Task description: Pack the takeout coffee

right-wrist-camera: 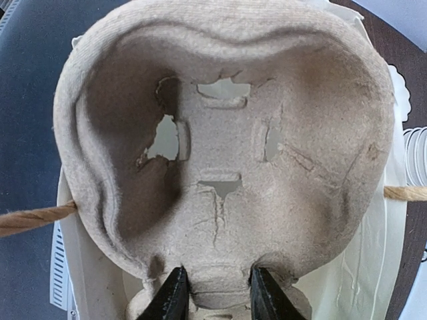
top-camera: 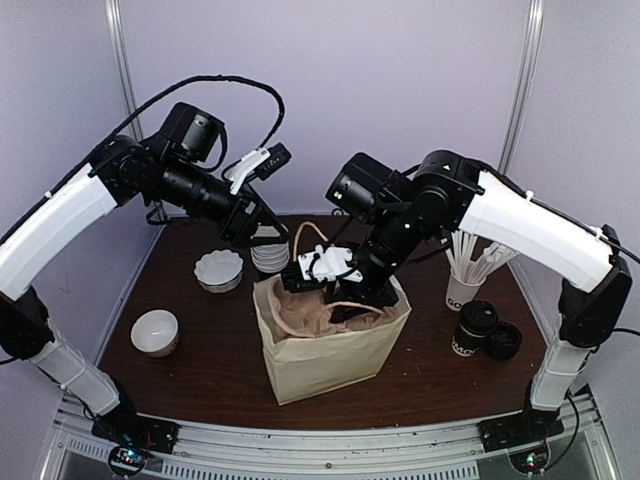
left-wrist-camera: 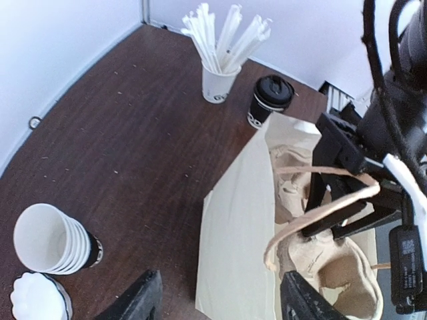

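Note:
The takeout coffee (top-camera: 473,328), a small black lidded cup with white lettering, stands on the table right of the paper bag (top-camera: 325,350). It also shows in the left wrist view (left-wrist-camera: 269,100), behind the bag (left-wrist-camera: 233,247). My right gripper (top-camera: 340,298) reaches down into the bag's mouth. In the right wrist view the right gripper (right-wrist-camera: 219,297) is shut on the middle ridge of a brown pulp cup carrier (right-wrist-camera: 227,153) that sits inside the bag. My left gripper (top-camera: 258,228) hovers open and empty above the bag's back left; it shows in its own view (left-wrist-camera: 220,303) too.
A white cup of white sticks (top-camera: 466,280) stands behind the coffee, and a black round piece (top-camera: 504,342) lies beside it. A stack of unlidded cups (top-camera: 269,255), a scalloped white dish (top-camera: 218,270) and a white bowl (top-camera: 155,332) sit left of the bag. Rope handles (left-wrist-camera: 320,207) arch over the opening.

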`<state>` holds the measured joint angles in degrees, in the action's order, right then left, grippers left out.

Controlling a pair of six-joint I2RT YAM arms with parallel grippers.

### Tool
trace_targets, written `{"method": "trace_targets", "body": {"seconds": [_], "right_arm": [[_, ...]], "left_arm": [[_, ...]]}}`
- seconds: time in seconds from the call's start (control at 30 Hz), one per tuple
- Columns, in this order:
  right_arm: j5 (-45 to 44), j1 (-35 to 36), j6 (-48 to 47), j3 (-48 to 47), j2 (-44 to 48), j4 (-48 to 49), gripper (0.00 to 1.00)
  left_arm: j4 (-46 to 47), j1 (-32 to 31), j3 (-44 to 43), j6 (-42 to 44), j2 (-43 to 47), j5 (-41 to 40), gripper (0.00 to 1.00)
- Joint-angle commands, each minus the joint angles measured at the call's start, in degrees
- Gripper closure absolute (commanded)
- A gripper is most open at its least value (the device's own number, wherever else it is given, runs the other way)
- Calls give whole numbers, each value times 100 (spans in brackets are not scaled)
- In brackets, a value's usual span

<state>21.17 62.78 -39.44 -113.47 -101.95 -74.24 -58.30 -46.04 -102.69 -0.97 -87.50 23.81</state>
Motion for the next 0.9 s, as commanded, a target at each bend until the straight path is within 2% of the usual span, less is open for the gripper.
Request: {"method": "trace_targets", "body": {"seconds": [0.0, 0.23, 0.87], "right_arm": [[-475, 66, 15, -345, -235, -297, 67], [-671, 112, -9, -338, -510, -380, 67], [-1134, 134, 269, -334, -1313, -502, 66]], "left_arm": [[1112, 211, 529, -381, 590, -660, 34], [1867, 372, 1400, -344, 1387, -870, 23], [1917, 385, 1800, -281, 1682, -1084, 21]]}}
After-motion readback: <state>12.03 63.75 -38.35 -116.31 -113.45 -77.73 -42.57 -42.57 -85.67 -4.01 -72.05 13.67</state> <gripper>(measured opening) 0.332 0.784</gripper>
